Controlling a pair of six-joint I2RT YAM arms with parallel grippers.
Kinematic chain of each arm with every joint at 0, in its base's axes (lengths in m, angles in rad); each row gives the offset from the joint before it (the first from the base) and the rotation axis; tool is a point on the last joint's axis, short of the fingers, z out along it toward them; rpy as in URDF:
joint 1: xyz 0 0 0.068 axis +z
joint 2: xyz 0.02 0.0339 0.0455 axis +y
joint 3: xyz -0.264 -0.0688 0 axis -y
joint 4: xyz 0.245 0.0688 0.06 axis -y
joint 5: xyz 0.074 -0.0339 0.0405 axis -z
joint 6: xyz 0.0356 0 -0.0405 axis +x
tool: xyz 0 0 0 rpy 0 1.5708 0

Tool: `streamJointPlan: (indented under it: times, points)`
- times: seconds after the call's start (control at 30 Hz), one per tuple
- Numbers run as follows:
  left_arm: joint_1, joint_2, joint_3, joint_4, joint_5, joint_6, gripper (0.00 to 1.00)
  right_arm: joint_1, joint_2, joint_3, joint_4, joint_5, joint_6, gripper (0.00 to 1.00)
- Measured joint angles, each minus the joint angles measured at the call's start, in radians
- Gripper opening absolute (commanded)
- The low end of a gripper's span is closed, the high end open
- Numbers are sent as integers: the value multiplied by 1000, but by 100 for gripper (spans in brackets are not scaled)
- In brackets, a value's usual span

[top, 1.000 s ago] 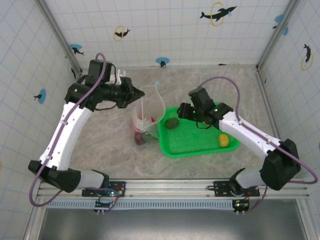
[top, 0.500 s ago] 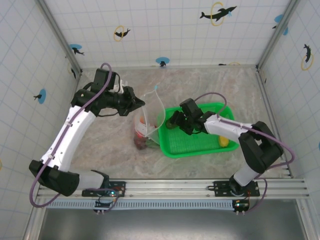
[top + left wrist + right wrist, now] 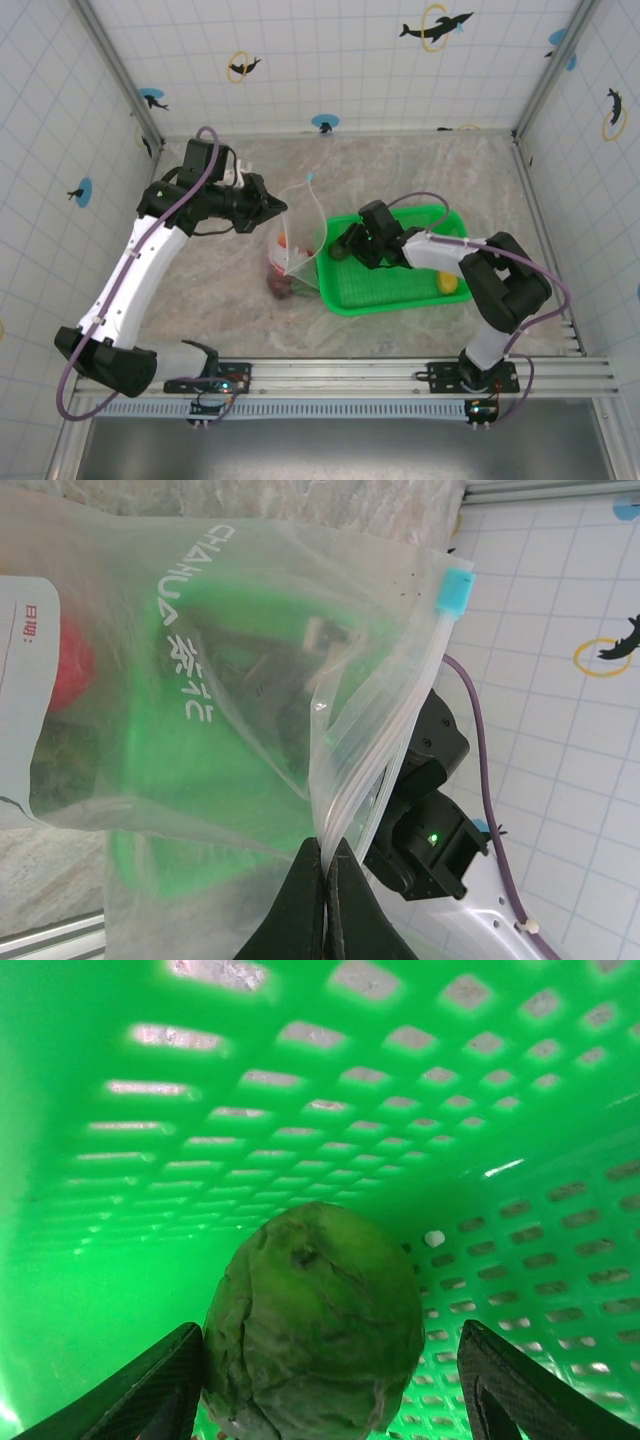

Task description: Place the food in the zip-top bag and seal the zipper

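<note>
Two bent arms (image 3: 140, 262), left tool (image 3: 325, 858) pinching zipper (image 3: 395, 720) — right tool (image 3: 330, 1400) spread

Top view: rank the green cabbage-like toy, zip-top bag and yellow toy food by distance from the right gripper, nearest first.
1. Green cabbage-like toy: between the fingers of the right gripper, at the green basket's left end.
2. Zip-top bag: just left of the basket.
3. Yellow toy food: at the basket's right end.

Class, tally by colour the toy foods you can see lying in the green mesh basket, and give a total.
In the green mesh plastic basket:
Green: 1, the round wrinkled green toy vegetable
Yellow: 1, the small yellow toy fruit
Total: 2
</note>
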Motion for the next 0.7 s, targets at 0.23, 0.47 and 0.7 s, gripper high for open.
streamJointPlan:
  times: [0.23, 0.47, 0.7]
  points:
    - [1, -1, 0, -1, -9, 5, 0, 1, 5, 0, 24, -15, -36, 53]
    - [1, -20, -28, 13, -16, 5, 0, -14, -38, -21, 6, -14, -80, 49]
    - [1, -24, -68, 45, -16, 3, 0, -51, -275, -34, -100, 16, -164, 49]
